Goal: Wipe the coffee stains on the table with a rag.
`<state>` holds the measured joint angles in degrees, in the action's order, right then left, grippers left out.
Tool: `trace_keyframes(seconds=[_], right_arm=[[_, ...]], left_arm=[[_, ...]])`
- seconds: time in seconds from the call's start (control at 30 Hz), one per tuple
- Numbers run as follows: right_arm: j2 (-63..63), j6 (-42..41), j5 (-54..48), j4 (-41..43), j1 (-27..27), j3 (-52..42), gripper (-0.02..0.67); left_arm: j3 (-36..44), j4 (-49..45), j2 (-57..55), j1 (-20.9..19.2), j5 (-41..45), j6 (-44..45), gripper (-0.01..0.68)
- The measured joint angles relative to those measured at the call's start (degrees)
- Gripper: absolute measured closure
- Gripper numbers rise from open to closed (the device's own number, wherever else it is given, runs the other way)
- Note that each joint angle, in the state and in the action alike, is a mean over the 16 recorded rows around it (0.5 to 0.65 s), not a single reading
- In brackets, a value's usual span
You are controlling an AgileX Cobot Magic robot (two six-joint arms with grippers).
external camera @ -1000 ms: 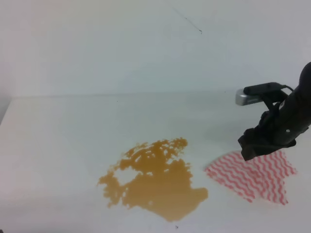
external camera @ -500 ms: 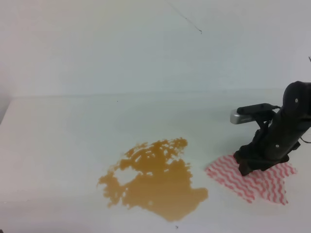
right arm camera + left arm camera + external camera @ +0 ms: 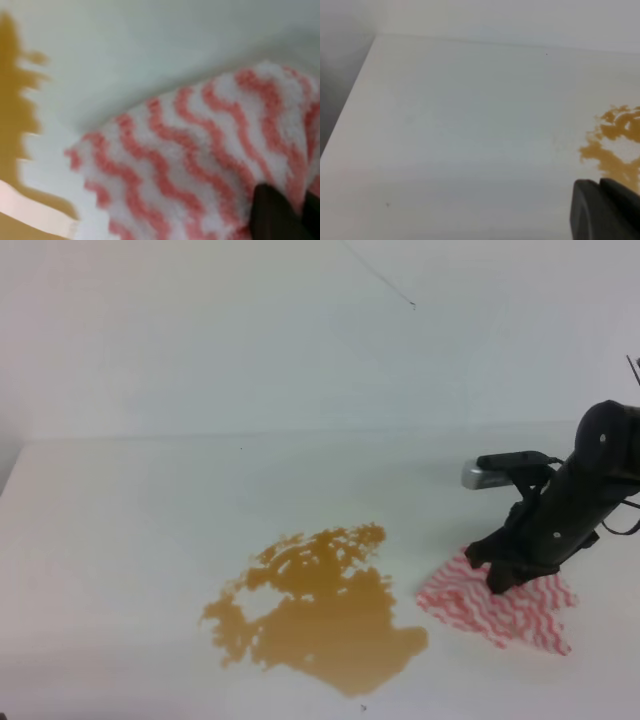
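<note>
Exterior high view: the black right gripper (image 3: 503, 577) is pressed down on the upper edge of the thin cloth rag with red-and-white wavy stripes (image 3: 497, 606), which lies flat on the broad, smooth white table (image 3: 130, 520). Most of the rag spreads out below and to either side of the gripper tip. Whether the jaws are parted or closed cannot be told here, since the dark wrist body hides them. A small silver-and-black camera (image 3: 500, 469) sticks out from the arm just above the gripper. The irregular amber-brown coffee stains (image 3: 320, 610) with ragged, speckled edges sit well to the left of the gripper, apart from the rag with a strip of bare table between them.

Left wrist view: the dark tip of the left gripper (image 3: 606, 210) shows only in the lower right corner, above the white table (image 3: 445, 130); its opening cannot be judged. The amber stain (image 3: 615, 150) lies just beyond the tip, at the right edge.

Right wrist view: blurred and very close. The striped rag (image 3: 200, 165) fills the area to the left of and above a dark fingertip (image 3: 272, 212) at the lower right, which touches the cloth. The brown stain (image 3: 15, 100) runs along the far left edge, beside the rag's corner. The jaw spacing cannot be made out.
</note>
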<state>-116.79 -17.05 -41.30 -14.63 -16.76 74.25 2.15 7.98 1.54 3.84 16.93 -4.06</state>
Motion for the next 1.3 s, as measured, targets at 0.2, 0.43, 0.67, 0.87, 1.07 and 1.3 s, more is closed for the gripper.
trace_keyframes(seconds=[0.2, 0.43, 0.67, 0.87, 1.07, 1.3], right_arm=[[-0.76, -2.24, 0.18, -3.43, -3.85, 1.33, 0.619], [-2.63, -1.98, 2.20, -4.96, -10.97, 2.34, 0.623], [-5.09, -1.01, 4.26, -6.89, -17.52, 3.74, 0.624], [-6.49, -0.68, 4.24, -8.64, -21.00, 6.17, 0.624], [-6.94, -0.61, 1.68, -8.87, -22.41, 10.63, 0.625], [-5.32, -1.05, -1.41, -9.47, -22.73, 17.29, 0.625]], left_arm=[[0.00, 0.00, 0.00, 0.00, 0.00, 0.00, 0.672], [0.00, 0.00, 0.00, 0.00, 0.00, 0.00, 0.672], [0.00, 0.00, 0.00, 0.00, 0.00, 0.00, 0.672], [0.00, 0.00, 0.00, 0.00, 0.00, 0.00, 0.672], [0.00, 0.00, 0.00, 0.00, 0.00, 0.00, 0.672], [0.00, 0.00, 0.00, 0.00, 0.00, 0.00, 0.672]])
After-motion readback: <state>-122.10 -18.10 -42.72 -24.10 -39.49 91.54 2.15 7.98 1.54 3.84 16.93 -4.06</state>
